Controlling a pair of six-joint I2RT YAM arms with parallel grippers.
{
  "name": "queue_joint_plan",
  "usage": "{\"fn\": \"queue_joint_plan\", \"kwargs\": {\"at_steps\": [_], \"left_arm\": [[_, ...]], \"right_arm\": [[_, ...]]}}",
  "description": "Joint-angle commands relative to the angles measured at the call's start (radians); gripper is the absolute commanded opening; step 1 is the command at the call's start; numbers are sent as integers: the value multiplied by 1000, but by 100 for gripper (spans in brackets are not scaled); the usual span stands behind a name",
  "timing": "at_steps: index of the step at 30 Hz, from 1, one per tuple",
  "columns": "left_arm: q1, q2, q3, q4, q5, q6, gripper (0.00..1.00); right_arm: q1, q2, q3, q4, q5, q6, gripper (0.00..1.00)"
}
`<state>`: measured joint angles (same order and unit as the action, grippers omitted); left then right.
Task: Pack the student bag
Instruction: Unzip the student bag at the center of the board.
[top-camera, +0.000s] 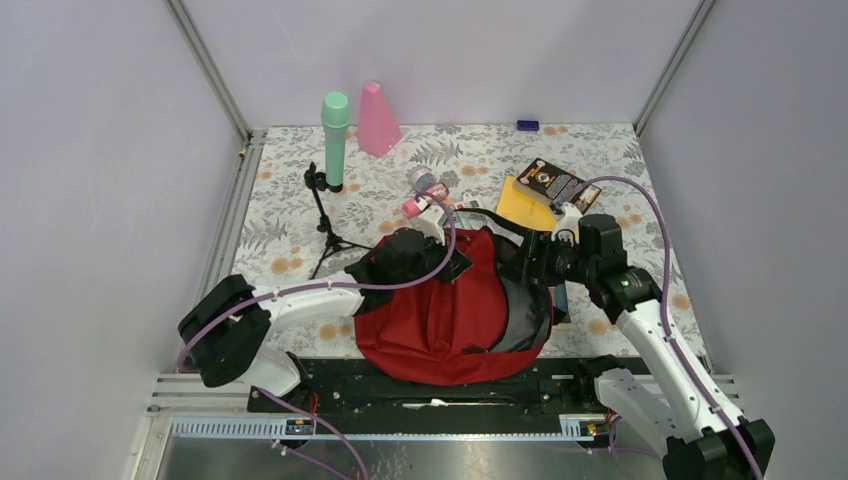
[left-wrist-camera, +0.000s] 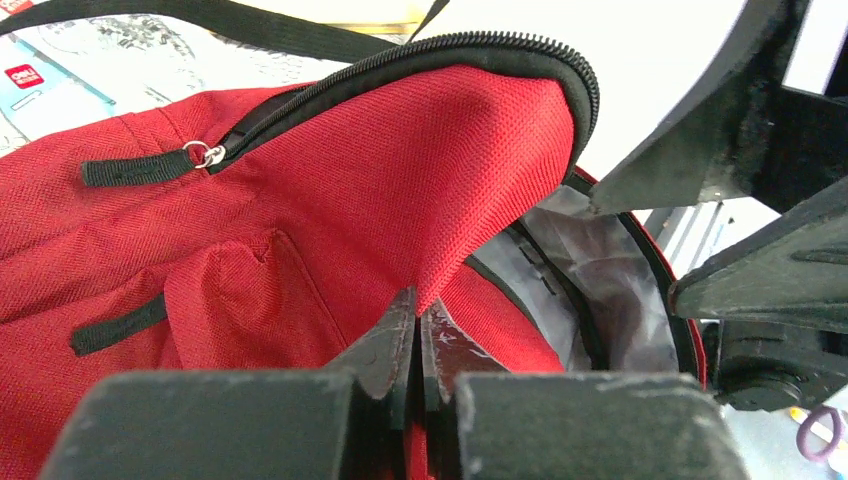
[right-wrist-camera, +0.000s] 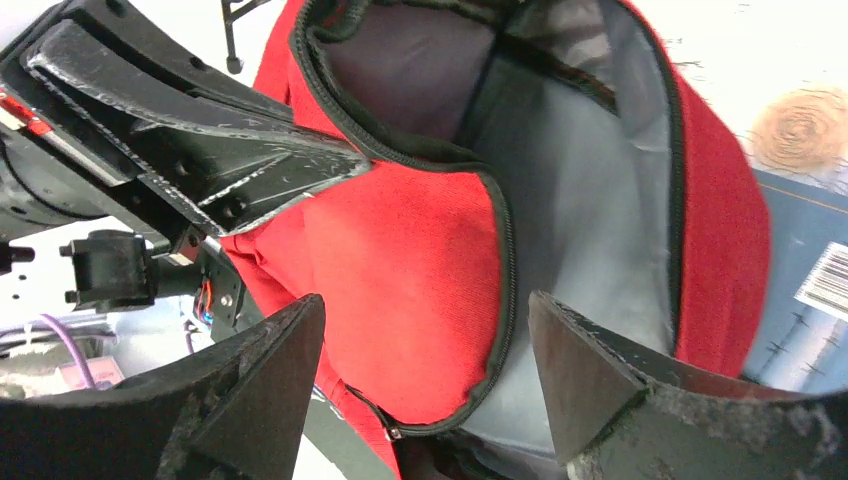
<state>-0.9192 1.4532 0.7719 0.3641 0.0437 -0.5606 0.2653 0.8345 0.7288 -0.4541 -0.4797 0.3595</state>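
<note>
At the left of the table (top-camera: 290, 215), a green microphone (top-camera: 335, 140) on a small stand and a pink cone (top-camera: 378, 120) stand well apart from the work. The left tool (left-wrist-camera: 418, 310) is fully closed, pinching a fold of the red front flap just below the zipper edge and holding it raised. The student bag (top-camera: 440, 320) lies at the near middle of the table between the two arms, its main compartment unzipped and its grey lining (right-wrist-camera: 590, 210) exposed. The right tool (right-wrist-camera: 422, 305) hangs at the mouth with its jaws wide apart and the flap's zipped rim between them, holding nothing. Beyond the bag lie a small bottle (top-camera: 425, 185) and a black book on a yellow folder.

The step in hand looks like opening the mouth. Next, one tool would probably hold the opening wide while the other fetches an item.
</note>
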Motion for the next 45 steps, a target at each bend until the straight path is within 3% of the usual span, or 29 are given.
{"fn": "queue_joint_plan", "kwargs": {"at_steps": [1,5,17,21,25,30,33,35,39,45], "left_arm": [[34,-61,-37,144,147,18,0],[51,-77,-65,176,148,3,0],[63,-91,-100,211,97,-19,0],[65,-97,-100,194,77,-19,0],[67,-107,-84,130,35,-18,0],[67,-137,-49,10,-29,-22,23],[67,-173,-21,-67,-40,-41,60],[67,-204,-10,-104,-71,-69,77],[66,-282,-25,-120,-84,-161,93],[68,-286,-32,-125,-81,-271,99]], "right_arm": [[65,54,-3,90,-56,23,80],[90,117,-19,91,-5,58,80],[154,150,-129,112,-50,149,79],[168,117,-143,114,-71,181,72],[176,62,-123,118,-69,192,52],[201,26,-119,193,-80,214,15],[239,20,-120,234,-70,217,3],[269,14,-116,261,-60,216,0],[329,21,-94,275,-12,196,0],[428,78,-42,270,55,157,0]]}}
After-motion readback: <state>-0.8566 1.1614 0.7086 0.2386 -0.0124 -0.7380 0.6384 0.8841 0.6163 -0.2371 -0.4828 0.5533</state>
